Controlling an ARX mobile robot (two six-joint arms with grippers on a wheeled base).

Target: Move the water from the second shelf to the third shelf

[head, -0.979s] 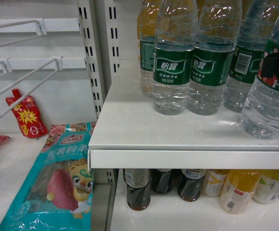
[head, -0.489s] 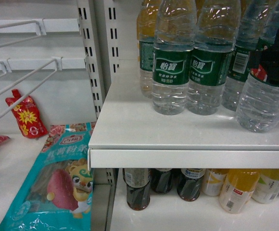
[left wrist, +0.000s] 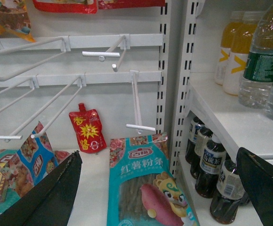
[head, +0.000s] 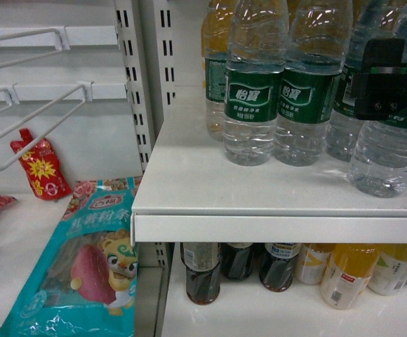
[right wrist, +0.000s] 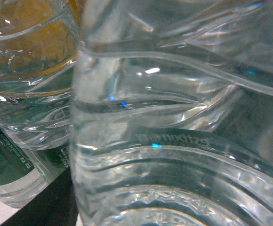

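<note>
- Head view: the right claw (head: 389, 78) is clamped across the water (head: 386, 151) at its label, having just set it down on the shelf.
- Left claw (left wrist: 160, 188) hangs wide open, empty.

a shop aisle with white metal retail shelving. a slotted upright post (head: 135, 84) divides it: to its right, a shelf (head: 259, 196) carries rows of water bottles (head: 252, 91), with cola bottles (head: 202, 270) and orange juice bottles (head: 347, 274) on the shelf below. to the post's left, bare display hooks (left wrist: 139, 106) stick out, with packaged snacks (head: 84, 260) and a red pouch (head: 41, 167) beneath them.
</note>
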